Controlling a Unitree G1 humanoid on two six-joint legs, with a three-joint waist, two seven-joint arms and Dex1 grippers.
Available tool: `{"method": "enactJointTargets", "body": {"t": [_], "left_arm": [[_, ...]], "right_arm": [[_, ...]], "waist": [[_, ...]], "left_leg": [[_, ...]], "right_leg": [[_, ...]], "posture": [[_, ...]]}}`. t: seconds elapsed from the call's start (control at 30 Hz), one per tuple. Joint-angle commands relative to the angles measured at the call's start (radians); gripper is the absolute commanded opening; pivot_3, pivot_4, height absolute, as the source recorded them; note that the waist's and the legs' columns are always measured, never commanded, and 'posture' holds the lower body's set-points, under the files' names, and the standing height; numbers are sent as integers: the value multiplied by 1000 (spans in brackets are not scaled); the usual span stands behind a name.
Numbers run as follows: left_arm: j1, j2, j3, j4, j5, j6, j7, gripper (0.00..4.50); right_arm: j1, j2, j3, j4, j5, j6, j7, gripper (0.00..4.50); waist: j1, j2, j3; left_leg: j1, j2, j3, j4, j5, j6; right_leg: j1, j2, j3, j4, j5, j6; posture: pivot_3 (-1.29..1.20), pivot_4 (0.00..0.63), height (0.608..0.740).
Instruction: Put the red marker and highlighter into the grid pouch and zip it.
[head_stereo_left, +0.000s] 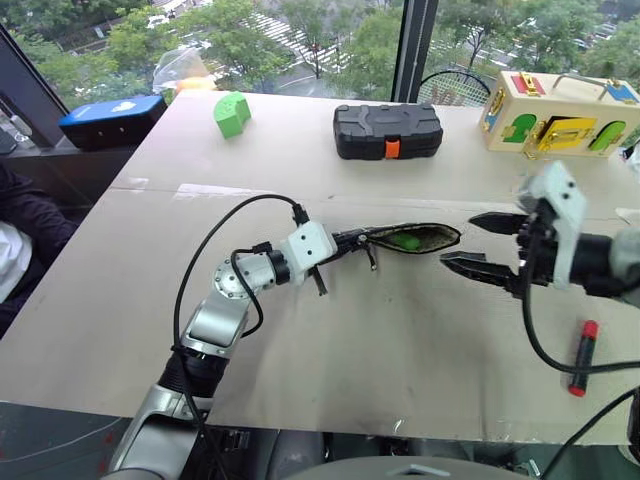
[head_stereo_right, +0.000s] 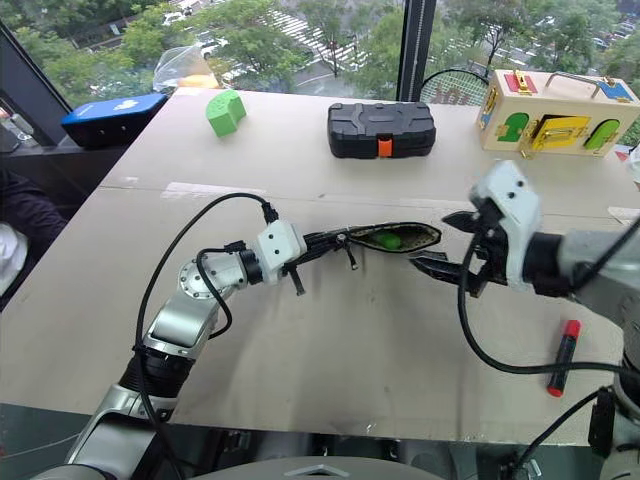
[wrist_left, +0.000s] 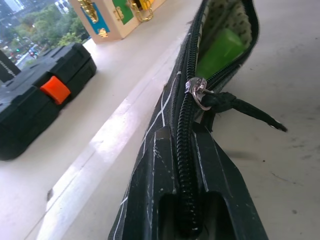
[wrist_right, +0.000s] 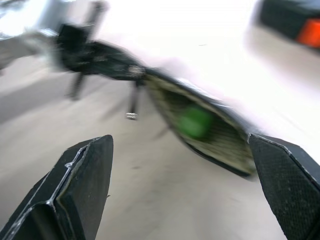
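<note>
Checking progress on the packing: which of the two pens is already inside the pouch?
The highlighter, its green showing in the open mouth of the grid pouch. The red marker lies out on the table near the right edge.

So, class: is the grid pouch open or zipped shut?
Open. The grid pouch gapes, showing the highlighter inside; the left gripper pinches its zipped end.

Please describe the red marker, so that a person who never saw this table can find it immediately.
Start at the beige table and go to its near right corner, on the robot's right. Nearer the robot than the open right gripper, the red marker lies alone on the tabletop, outside the grid pouch. It is a slim black stick with a red cap, unlike the stubby green highlighter inside the pouch.
</note>
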Motion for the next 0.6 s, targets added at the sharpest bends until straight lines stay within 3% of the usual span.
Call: {"method": "enactJointTargets", "body": {"t": [0.03, 0.2, 0.33, 0.53, 0.6], "left_arm": [[-35, 2, 11, -3, -4, -66, -5, 0], [-43, -21, 0, 17, -25, -90, -17, 0], [-62, -39, -12, 40, -20, -104, -28, 0], [-68, -49, -14, 35, -15, -102, -32, 0], [-55, -48, -14, 19, -14, -97, -30, 0]], "right_arm": [[268, 28, -168, -168, -155, 75, -199, 4383], [531, 232, -229, -230, -205, 75, -506, 4383], [552, 380, -200, -230, -263, 75, -699, 4383], [515, 549, -248, -185, -330, 75, -756, 4383], [497, 592, -309, -100, -302, 75, -717, 3858]], "waist": [[16, -2, -1], [12, -1, -2], [4, 1, -1], [-1, 2, -1], [-1, 0, -2]], "left_leg": [[-1, 0, -1, 0, 1, -1], [0, 0, 0, -1, 2, -4], [2, 0, 2, -1, 1, -1], [4, 0, 1, -1, 0, 0], [4, 0, 1, -1, 0, 0]], "right_leg": [[0, 0, -1, -1, 0, 0], [0, 1, 1, -1, 0, 1], [0, 2, 4, 0, -3, 4], [0, 3, 7, 2, -3, 4], [0, 3, 7, 2, -1, 1]], "posture": [[0, 150, 740], [0, 150, 740], [0, 150, 740], [0, 150, 740], [0, 150, 740]]}}
